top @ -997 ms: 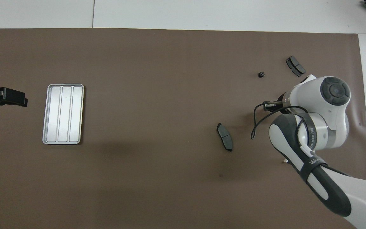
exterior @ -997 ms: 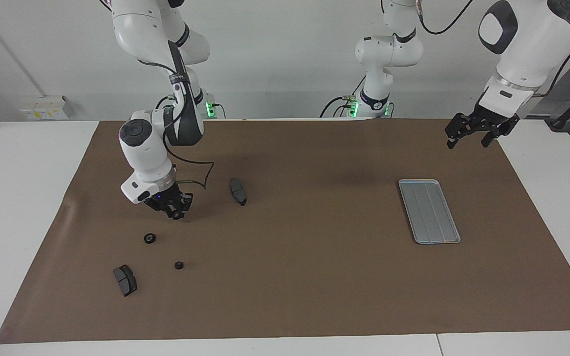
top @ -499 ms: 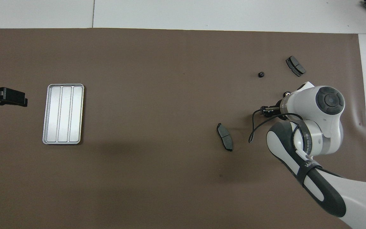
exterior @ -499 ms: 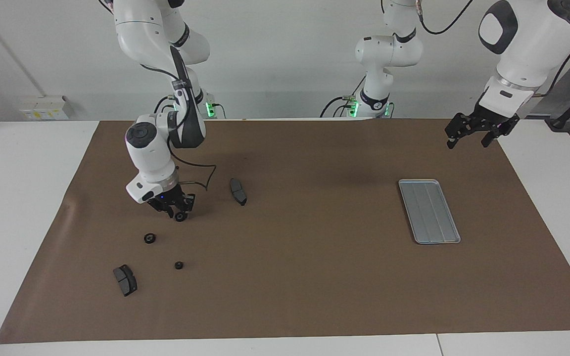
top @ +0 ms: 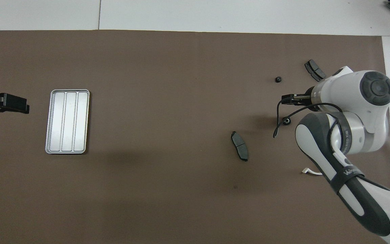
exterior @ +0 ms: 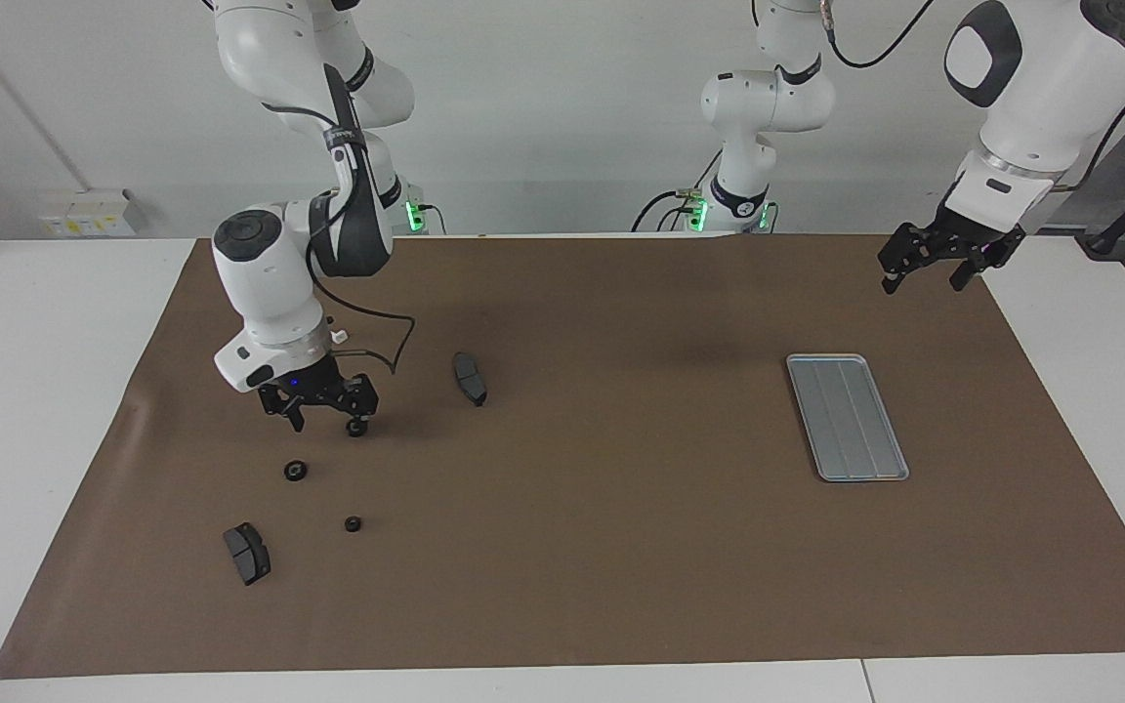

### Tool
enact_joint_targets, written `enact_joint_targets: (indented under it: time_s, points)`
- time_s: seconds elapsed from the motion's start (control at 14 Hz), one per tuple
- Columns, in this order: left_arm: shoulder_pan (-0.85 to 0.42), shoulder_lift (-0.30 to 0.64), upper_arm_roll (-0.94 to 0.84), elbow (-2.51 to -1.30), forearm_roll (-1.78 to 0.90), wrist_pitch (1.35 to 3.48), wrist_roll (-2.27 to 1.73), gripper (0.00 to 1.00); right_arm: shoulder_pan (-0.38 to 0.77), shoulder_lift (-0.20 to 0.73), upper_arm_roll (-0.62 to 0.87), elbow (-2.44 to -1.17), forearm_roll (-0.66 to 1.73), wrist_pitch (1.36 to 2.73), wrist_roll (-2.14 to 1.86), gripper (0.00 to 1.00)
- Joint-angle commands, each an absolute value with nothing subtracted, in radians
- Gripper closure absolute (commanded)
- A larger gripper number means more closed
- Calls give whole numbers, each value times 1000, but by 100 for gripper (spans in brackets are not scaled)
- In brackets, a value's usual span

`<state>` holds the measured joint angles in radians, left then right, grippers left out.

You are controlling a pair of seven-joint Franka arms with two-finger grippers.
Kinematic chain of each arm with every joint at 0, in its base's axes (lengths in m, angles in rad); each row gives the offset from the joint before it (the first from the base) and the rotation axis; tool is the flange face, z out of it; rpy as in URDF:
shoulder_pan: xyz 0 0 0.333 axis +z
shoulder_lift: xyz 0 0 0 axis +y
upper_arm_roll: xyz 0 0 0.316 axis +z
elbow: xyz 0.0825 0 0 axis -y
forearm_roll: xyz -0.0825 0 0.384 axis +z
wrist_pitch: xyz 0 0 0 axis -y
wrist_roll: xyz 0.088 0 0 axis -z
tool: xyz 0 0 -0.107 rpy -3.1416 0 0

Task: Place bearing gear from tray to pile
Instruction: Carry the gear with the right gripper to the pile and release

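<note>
Right gripper [exterior: 324,420] hangs low over the mat [exterior: 621,547] at the right arm's end, fingers apart and empty; a small black gear [exterior: 356,429] lies on the mat just beside one fingertip, among two more gears [exterior: 296,471] and two brake pads [exterior: 470,378]. The tray [exterior: 847,417] sits bare toward the left arm's end; left gripper [exterior: 924,271] waits raised near that mat corner, fingers apart.

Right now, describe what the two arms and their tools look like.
Both arms are glossy white with rounded joints and dark grey round caps. The right arm has a dark grey section, a thin black cable looping beside its wrist, and white lettering on a dark band in the overhead view. The right tool is black with a small blue light above it. The left tool is black too. Green lights glow at both bases.
</note>
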<state>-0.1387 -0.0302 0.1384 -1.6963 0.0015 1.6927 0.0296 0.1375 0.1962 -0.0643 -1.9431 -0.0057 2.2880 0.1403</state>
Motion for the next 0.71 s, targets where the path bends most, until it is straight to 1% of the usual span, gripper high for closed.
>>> enact_joint_targets:
  time_s: [0.0, 0.21, 0.5, 0.64]
  points:
    - [-140, -49, 137, -1712, 25, 1695, 14, 0, 140, 180, -69, -1804, 20, 2114, 164, 0]
    - [-140, -49, 137, -1712, 25, 1694, 14, 0, 107, 124, -66, -1720, 18, 1967, 163, 0]
    - [-140, -49, 137, -1712, 25, 1695, 15, 0, 66, 28, -74, -1680, 11, 1809, 153, 0]
    - [-140, -49, 137, -1712, 25, 1695, 14, 0, 43, 14, -74, -1625, 2, 1709, 120, 0]
